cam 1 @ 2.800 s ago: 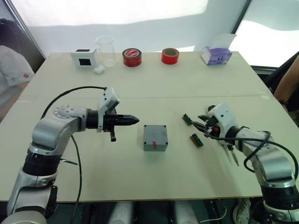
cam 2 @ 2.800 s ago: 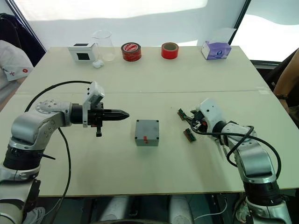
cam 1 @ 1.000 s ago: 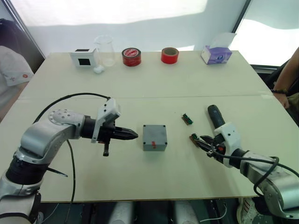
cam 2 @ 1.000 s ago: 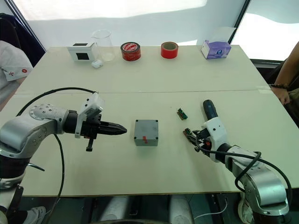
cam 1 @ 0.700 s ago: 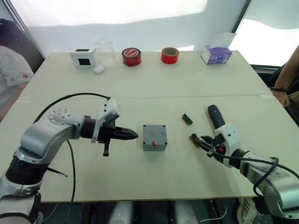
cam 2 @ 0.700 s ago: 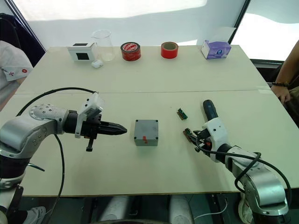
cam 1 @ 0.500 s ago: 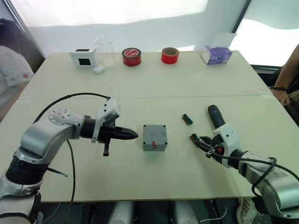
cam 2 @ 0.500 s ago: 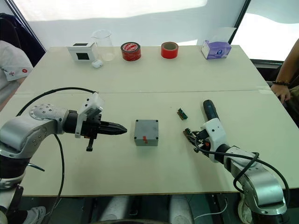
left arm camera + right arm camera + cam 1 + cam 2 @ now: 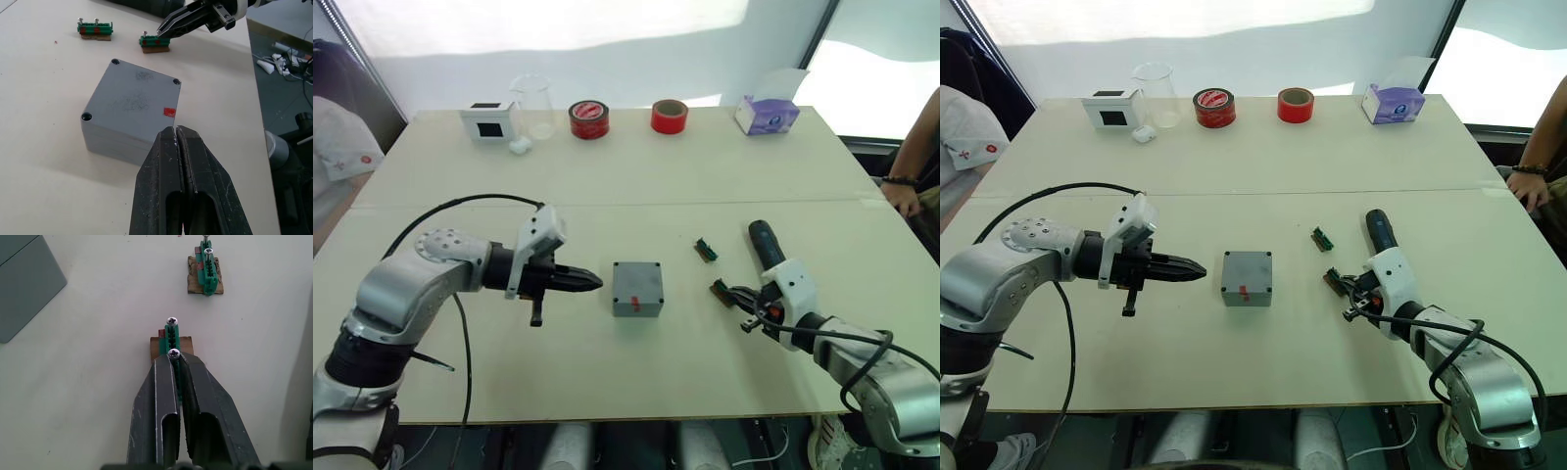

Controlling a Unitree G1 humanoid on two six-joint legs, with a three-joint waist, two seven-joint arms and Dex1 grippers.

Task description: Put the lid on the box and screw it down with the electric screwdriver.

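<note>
Right gripper (image 9: 173, 363) has crept onto nearer green screw holder (image 9: 172, 340), fingers pinched on it. Left gripper (image 9: 176, 142) clenched, empty, shifted slightly toward the near table edge, left of lidded box (image 9: 638, 288). Electric screwdriver (image 9: 764, 242) lies right; screws likely next

Strong backlight from the blown-out white backdrop (image 9: 548, 20) past the table's (image 9: 636, 176) far edge, tabletop evenly lit with soft short shadows under the box (image 9: 638, 288), head views sharp, wrist views crisp on close-up fingers.
</note>
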